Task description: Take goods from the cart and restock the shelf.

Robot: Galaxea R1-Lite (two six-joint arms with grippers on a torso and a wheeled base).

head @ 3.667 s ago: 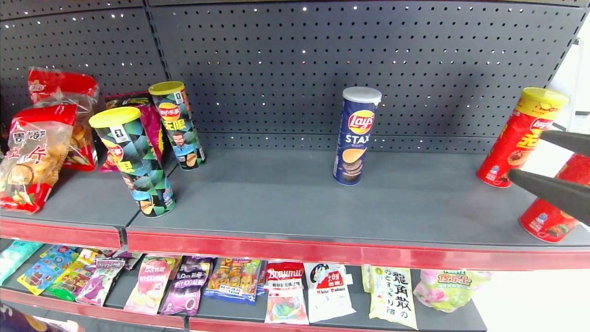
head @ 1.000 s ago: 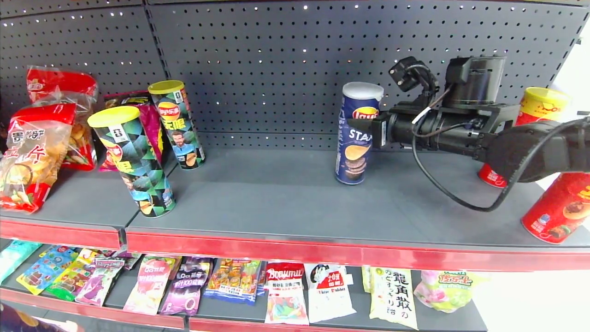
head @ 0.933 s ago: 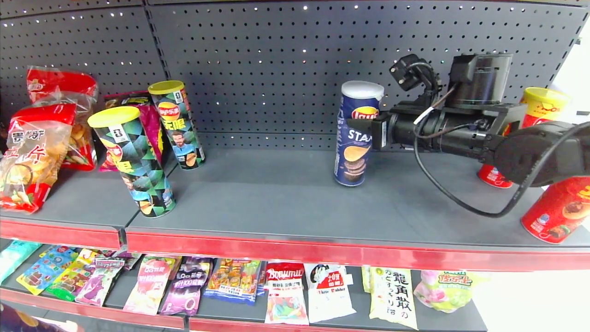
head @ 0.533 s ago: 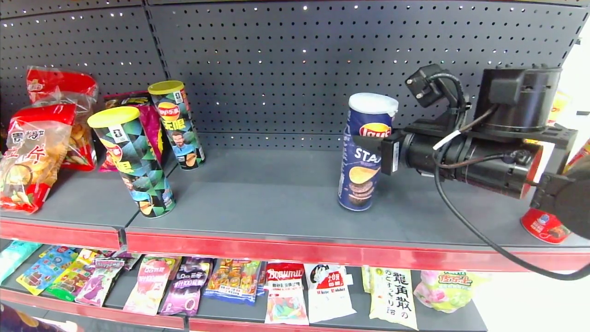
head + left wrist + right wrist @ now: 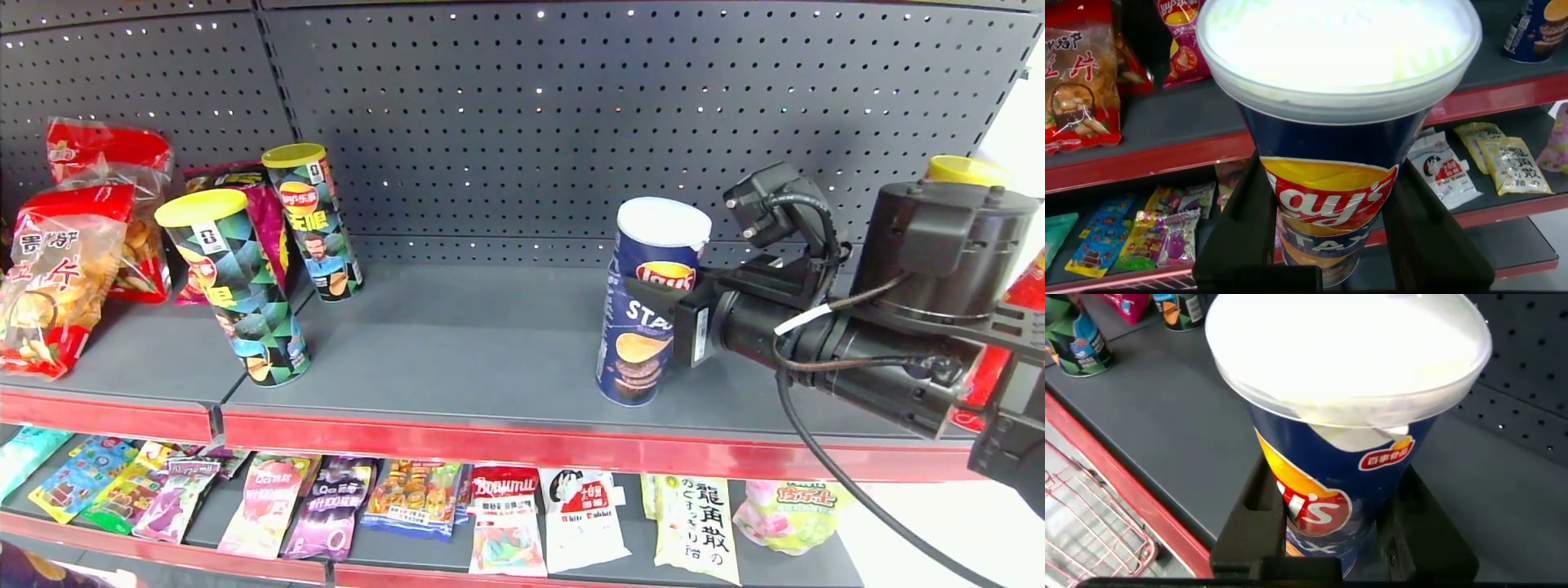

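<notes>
Just behind the red front rail (image 5: 522, 441), the blue can (image 5: 637, 359) stood upright, its base on or barely above the shelf (image 5: 457, 343); I could not tell which. The right pincer (image 5: 657, 298) was clamped on its upper half from the side, and the right arm (image 5: 857, 351) lay roughly level along the rail. It was drawing the can forward from further back on the shelf. Next it would need to seat the can flat, spread the jaws and back out without tipping it. Out in front of the rail, the left pincer (image 5: 1331, 245) gripped a second blue can (image 5: 1331, 139).
</notes>
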